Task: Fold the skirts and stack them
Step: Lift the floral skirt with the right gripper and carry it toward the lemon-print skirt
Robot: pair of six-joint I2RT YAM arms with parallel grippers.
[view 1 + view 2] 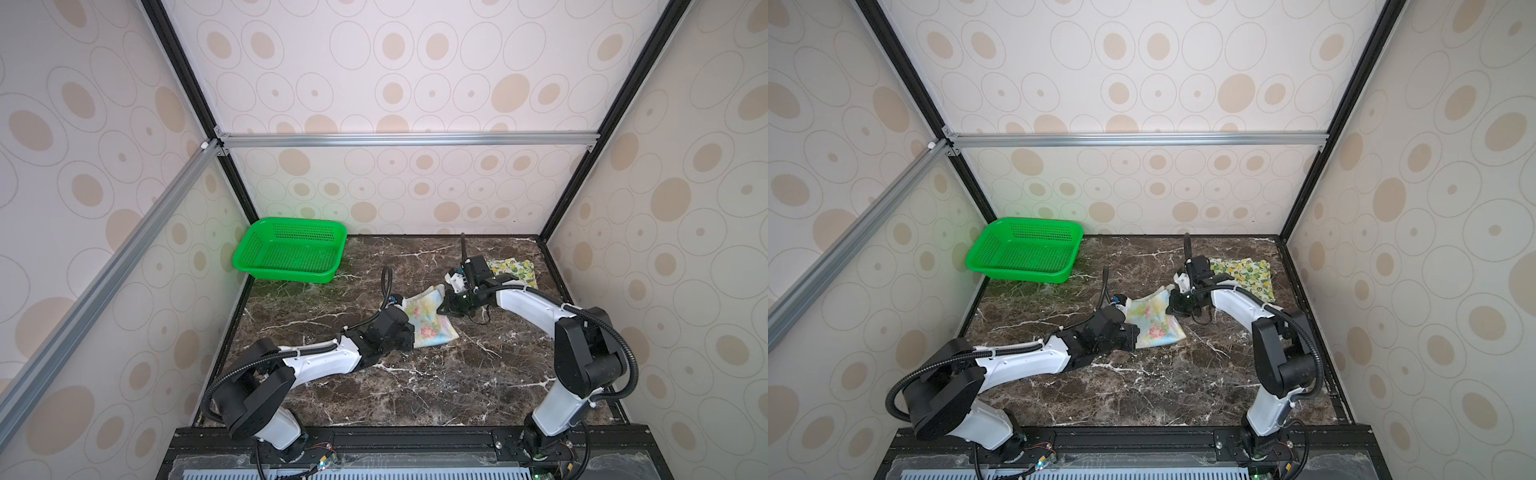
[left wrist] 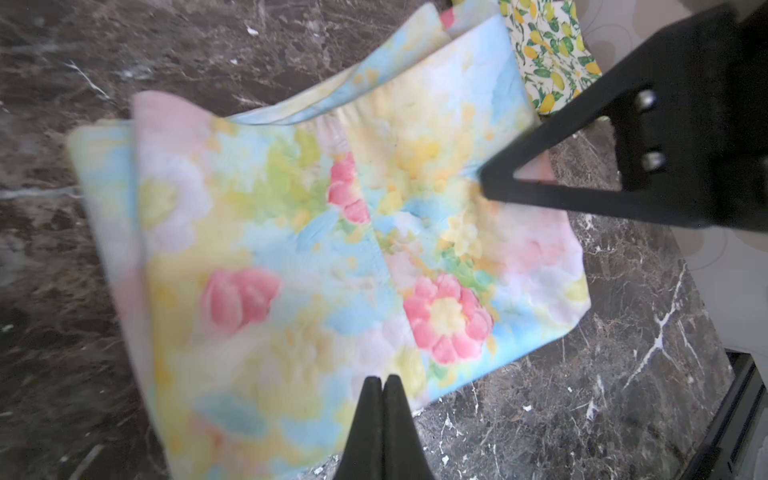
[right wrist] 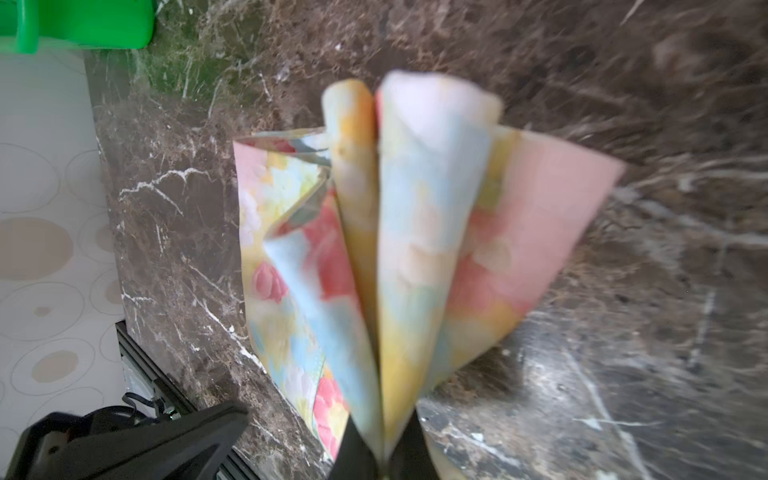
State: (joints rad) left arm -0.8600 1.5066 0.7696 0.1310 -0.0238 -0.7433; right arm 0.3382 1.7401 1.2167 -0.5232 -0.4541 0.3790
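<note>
The floral skirt [image 1: 428, 324] lies mid-worktop, a folded oblong of thin, soft cloth in washed yellow and blue with pink blooms. Its long axis runs from far to near, with the near end swung a little rightward. The near end rests flat and the far end is raised. The right jaws are clamped on the skirt's right edge, with layers fanning out from between them. The left jaws are pressed together at the skirt's left edge, and no cloth shows between them. The lemon skirt [image 1: 515, 270], white with yellow fruit and green leaves, lies folded flat at the far right of the brown, white-veined marble worktop [image 1: 415, 395], its long axis left to right. A green perforated plastic basket [image 1: 291, 253] sits far left.
</note>
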